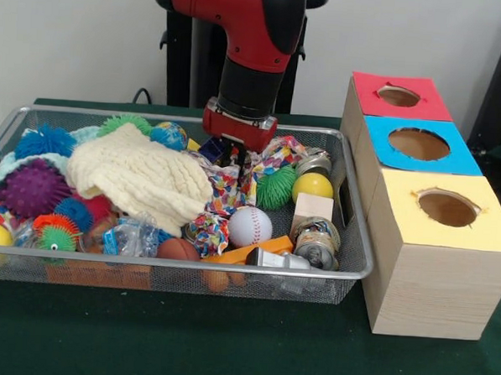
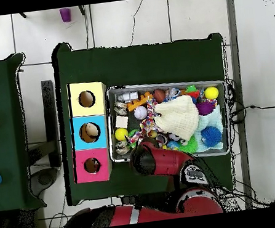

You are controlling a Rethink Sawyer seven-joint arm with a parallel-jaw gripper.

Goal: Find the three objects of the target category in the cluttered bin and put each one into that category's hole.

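My arm reaches down into the wire-mesh bin (image 1: 351,201) on the green worktop (image 1: 183,344), my gripper (image 1: 233,157) low among the clutter at the bin's far side, just above a crumpled multicoloured cloth (image 1: 225,190); whether my jaws are open or closed I cannot tell, since the wrist and the toys hide them. In the front view a cream knitted cloth (image 1: 137,177) lies over the middle of the heap, with a purple spiky ball (image 1: 30,186) and a blue spiky ball (image 1: 44,140) at the left. A white baseball (image 1: 249,226) sits near the front rim, a green spiky ball (image 1: 276,187) and a yellow ball (image 1: 313,187) behind it, and a small wooden block (image 1: 311,209) just beside the yellow ball. A globe-patterned ball (image 1: 169,135) rests by the far rim. To the right of the bin stands a wooden box with three round holes in a row: red panel (image 1: 398,96) farthest, blue panel (image 1: 419,144) in the middle, yellow panel (image 1: 447,208) nearest. From overhead, the box (image 2: 91,131) stands close beside one short end of the bin (image 2: 164,85), and something pale shows inside the blue hole (image 2: 91,131)
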